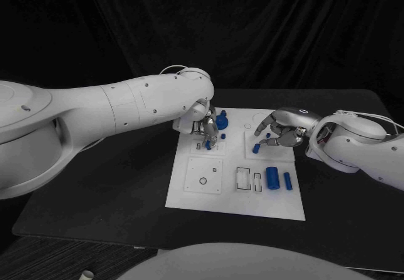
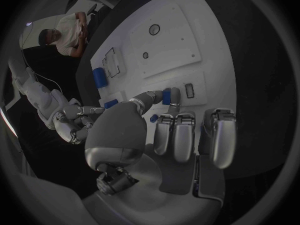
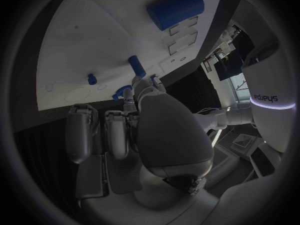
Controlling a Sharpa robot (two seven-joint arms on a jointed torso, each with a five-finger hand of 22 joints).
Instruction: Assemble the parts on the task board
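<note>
Two hands: both over the far half of the task board [image 1: 190,195].
Left hand [image 1: 202,125]: thumb and a finger pinch a small blue part [image 2: 166,96] just above the board.
Right hand [image 1: 282,129]: fingers near another blue part [image 1: 256,148]; grip unclear.
Loose cylinders: large [image 1: 272,177] and thin [image 1: 288,181], lying near the board's right edge.

left robot hand [image 1: 202,123] hiding board parts

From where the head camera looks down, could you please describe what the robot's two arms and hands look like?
Both arms are smooth, rounded white shells with small dark screw points. The left arm is bulky and tapers toward its wrist; the right arm has thin white cables looping over it. The left hand and right hand are silver metal, with jointed, segmented fingers.
</note>
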